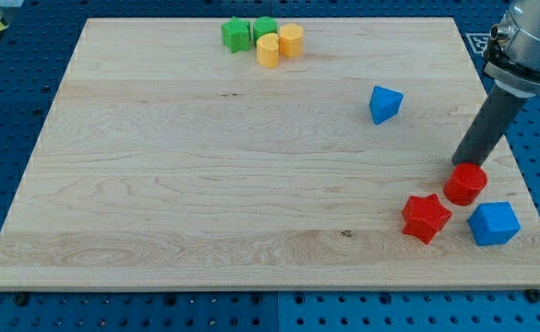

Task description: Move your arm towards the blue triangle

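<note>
The blue triangle (385, 103) lies on the wooden board (205, 166) at the view's upper right. My tip (458, 165) is below and to the right of it, apart from it by a clear gap. The tip's end sits right at the top of the red cylinder (465, 183), which partly hides it. A red star (426, 218) and a blue cube (494, 223) lie just below, at the view's lower right.
Two green blocks (237, 35) (265, 28) and two yellow blocks (269, 51) (291, 40) cluster at the view's top centre. The board's right edge (491, 120) runs close behind the rod.
</note>
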